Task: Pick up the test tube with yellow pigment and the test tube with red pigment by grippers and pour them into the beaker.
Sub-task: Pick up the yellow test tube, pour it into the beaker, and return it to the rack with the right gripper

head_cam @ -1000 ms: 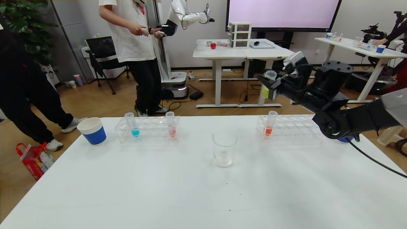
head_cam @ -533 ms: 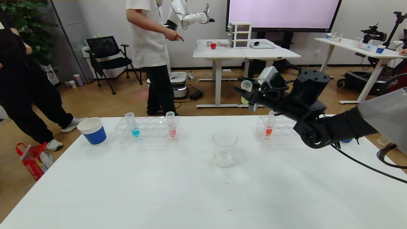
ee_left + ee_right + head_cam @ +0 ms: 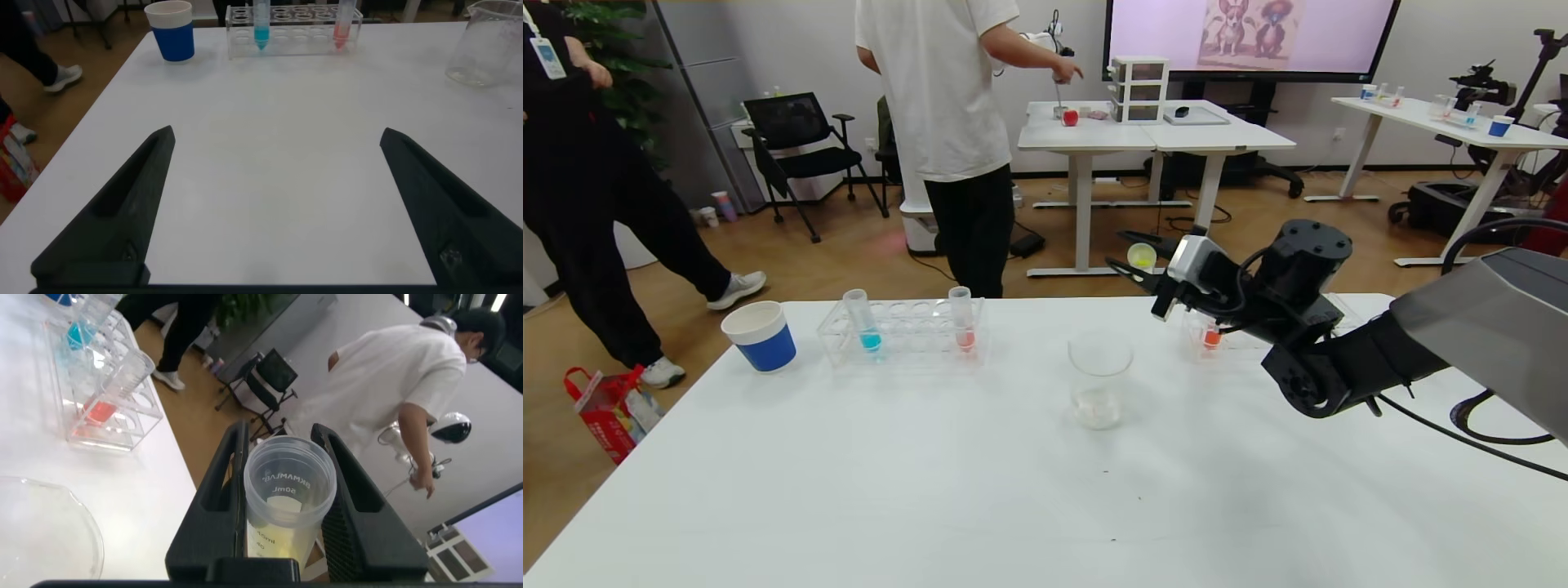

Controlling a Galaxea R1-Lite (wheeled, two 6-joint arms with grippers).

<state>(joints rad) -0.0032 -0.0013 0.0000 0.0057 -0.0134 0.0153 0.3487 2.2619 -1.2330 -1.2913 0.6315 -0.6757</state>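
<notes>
Right pincer [image 3: 1137, 269] has swung nearer the white table's [image 3: 931, 490] beaker [image 3: 1099, 380].

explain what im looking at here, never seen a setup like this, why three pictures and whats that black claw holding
It is a two-armed robot seen through three cameras: one on its head, one on each wrist. In the head view the right gripper is shut on the yellow test tube, tilted above and behind the beaker on the white table. The right wrist view looks down that tube's open mouth. The left gripper hangs open over bare table. A rack holds a blue tube and the red test tube; a blue paper cup stands beside it.
</notes>
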